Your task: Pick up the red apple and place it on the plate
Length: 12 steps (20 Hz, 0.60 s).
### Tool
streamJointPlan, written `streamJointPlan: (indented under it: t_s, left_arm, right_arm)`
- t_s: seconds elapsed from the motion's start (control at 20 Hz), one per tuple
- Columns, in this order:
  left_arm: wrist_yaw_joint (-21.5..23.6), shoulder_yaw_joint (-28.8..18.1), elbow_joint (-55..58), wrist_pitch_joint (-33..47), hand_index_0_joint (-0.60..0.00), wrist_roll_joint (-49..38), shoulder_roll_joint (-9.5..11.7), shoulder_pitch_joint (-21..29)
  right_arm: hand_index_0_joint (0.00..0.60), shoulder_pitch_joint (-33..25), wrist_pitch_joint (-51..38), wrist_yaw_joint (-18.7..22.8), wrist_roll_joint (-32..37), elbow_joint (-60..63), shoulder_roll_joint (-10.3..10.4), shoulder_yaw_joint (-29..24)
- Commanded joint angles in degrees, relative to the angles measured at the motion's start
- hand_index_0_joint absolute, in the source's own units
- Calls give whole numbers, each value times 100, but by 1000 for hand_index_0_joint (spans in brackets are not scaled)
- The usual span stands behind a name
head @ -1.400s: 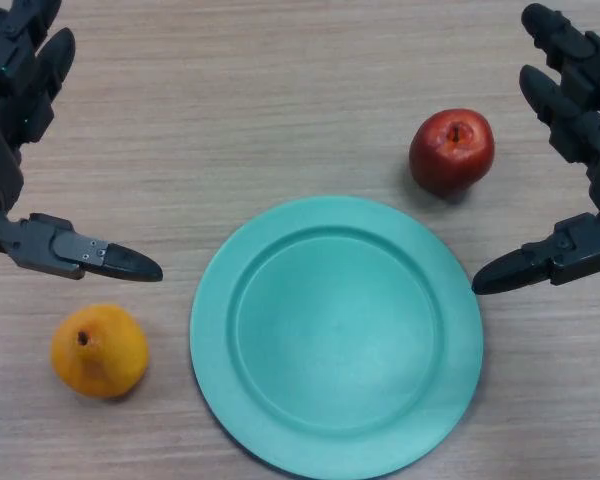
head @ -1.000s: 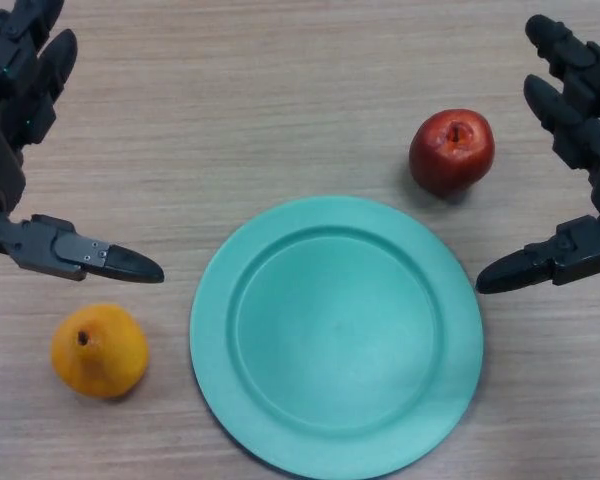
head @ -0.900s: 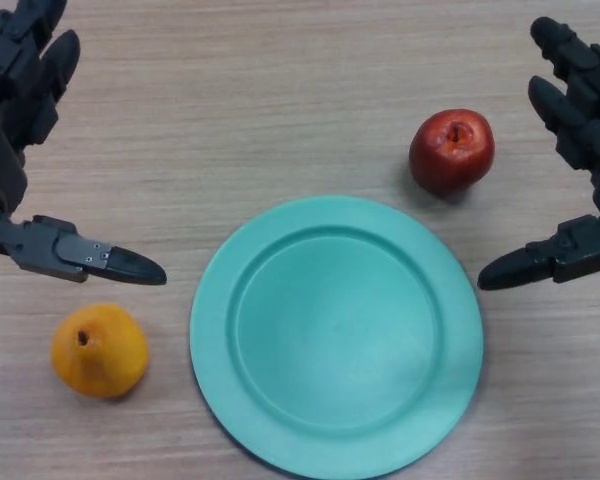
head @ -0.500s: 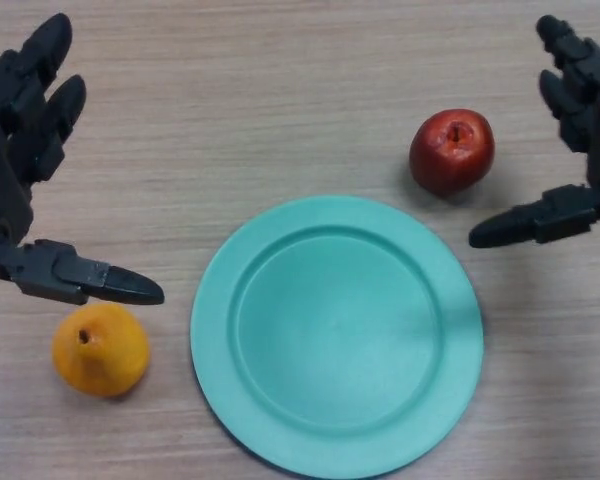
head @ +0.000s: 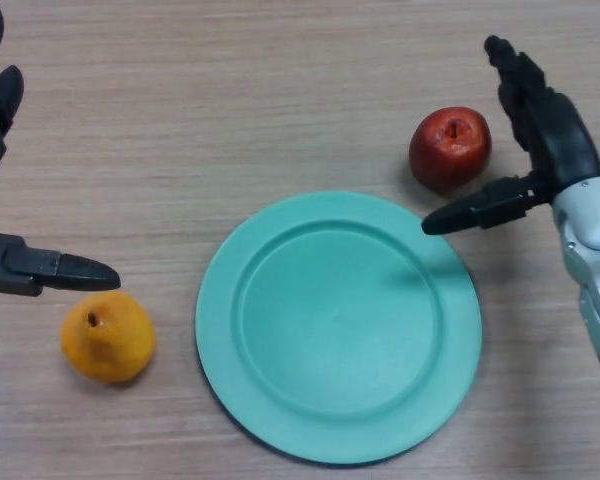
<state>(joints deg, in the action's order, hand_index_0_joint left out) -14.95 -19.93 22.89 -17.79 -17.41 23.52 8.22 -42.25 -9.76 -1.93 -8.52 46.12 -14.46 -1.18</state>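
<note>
Right hand (head: 548,140) sits just to the right of the red apple (head: 450,148), fingers spread and straight, nothing held. Fingers reach up past the apple's far right side; thumb points left, its tip just below the apple and above the plate's upper right rim. No clear contact between hand and apple; a thin gap of table shows beside the fruit. Red apple rests on the wooden table (head: 280,90), stem dimple up, just beyond the upper right edge of the green plate (head: 230,330), close to the rim but not on it. Plate lies flat, nothing in it. Well left of the plate, an orange fruit (head: 107,336) sits on the table, near the plate's lower left rim but apart from it. Left hand (head: 20,270) shows at the far left edge, fingers relaxed and apart, thumb pointing toward the plate, its tip just above the orange fruit, holding nothing.
</note>
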Motion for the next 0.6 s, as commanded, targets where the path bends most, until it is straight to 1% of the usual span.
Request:
streamJointPlan:
  t_s: [0.05,0.1,0.15,0.2,0.25,0.3,0.35,0.4,0.45,0.6]
  left_arm:
    - [134,-532,273,963,0,-195,314,127]
    - [138,-541,255,962,0,-202,320,121]
    - [137,-575,235,976,0,-243,319,97]
    - [135,-580,232,978,0,-247,320,92]
    - [137,-591,216,986,0,-264,319,82]
    - [140,-602,201,987,0,-284,318,75]
    - [167,-636,165,956,0,-362,328,74]
    - [181,-656,148,940,0,-408,337,78]
    - [211,-647,128,944,0,-431,342,98]
    - [238,-634,100,1010,0,-448,320,72]
  right_arm:
    - [0,-697,-935,446,129,194,-70,-99]
    - [0,-757,-909,448,145,313,-32,-93]
    - [50,-876,-900,473,232,504,43,-126]
    - [151,-896,-893,489,230,542,52,-121]
    - [300,-984,-878,594,220,708,86,-119]
    - [399,-1068,-884,717,196,877,116,-112]
    - [544,-1333,-1100,1173,196,1402,206,-174]
    - [600,-1486,-1260,1438,223,1692,256,-231]
    - [600,-1571,-1422,1556,297,1890,276,-272]
    - [600,-1621,-1562,1534,513,1943,264,-347]
